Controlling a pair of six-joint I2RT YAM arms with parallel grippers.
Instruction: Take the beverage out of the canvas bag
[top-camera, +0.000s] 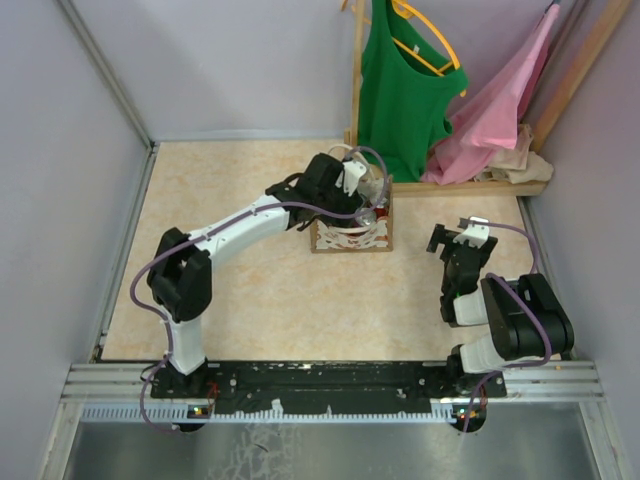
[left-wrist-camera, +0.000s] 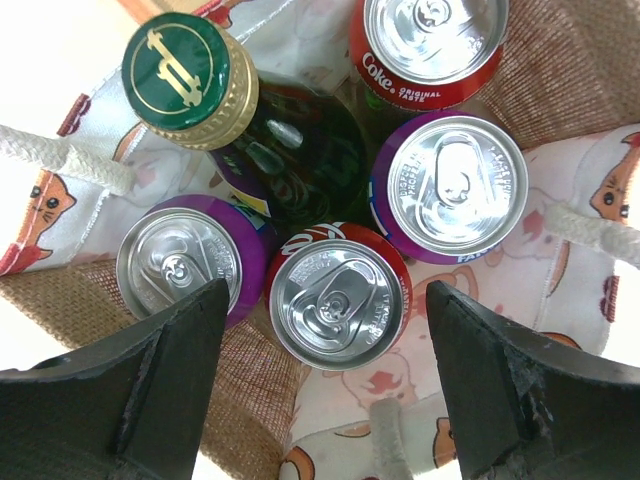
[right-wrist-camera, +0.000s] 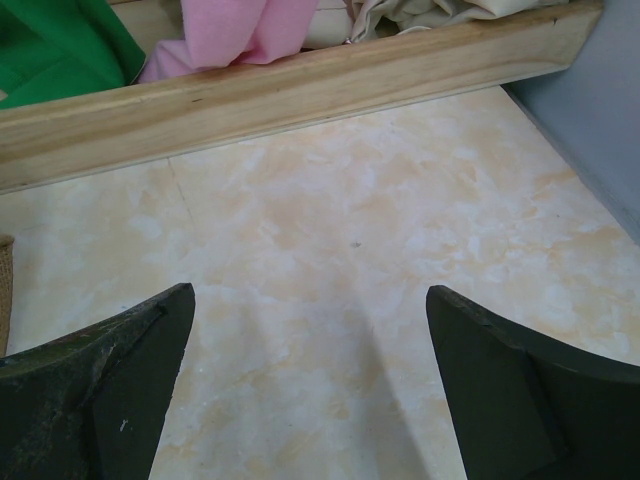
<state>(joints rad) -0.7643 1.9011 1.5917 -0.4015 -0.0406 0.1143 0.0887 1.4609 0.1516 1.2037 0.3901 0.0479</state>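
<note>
Left wrist view looks straight down into the open mouth of the canvas bag (left-wrist-camera: 575, 70), which is packed with five upright drinks. A red can (left-wrist-camera: 338, 297) stands at the bag's near side, directly between the fingers of my left gripper (left-wrist-camera: 328, 300). I hold that gripper spread wide, one dark finger on each side of the can's top, gripping nothing. I cannot tell whether either finger brushes the can.

A purple can (left-wrist-camera: 180, 265) stands just beside the red can toward one side wall of the bag. A second purple can (left-wrist-camera: 455, 185) stands toward the opposite wall. At the bag's far side are a Coke can (left-wrist-camera: 430, 40) and a dark glass bottle (left-wrist-camera: 295, 160) with a green and gold cap (left-wrist-camera: 180, 65). All four can tops are sealed, tabs lying flat. White rope handles (left-wrist-camera: 60, 160) drape over the bag's rim, and its lining shows a cat print.

In the top external view the bag stands on the marbled beige table (top-camera: 250, 300). My left arm (top-camera: 240, 225) reaches out so that its gripper sits right over the bag's mouth. Just behind the bag is a wooden rack (top-camera: 470, 187) with a green garment (top-camera: 400, 90) and a pink cloth (top-camera: 500, 110) on it.

My right gripper (top-camera: 455, 235) hangs well to the right of the bag, above bare tabletop. Its fingers are wide apart with nothing between them, and the rack's base rail lies ahead of them.
</note>
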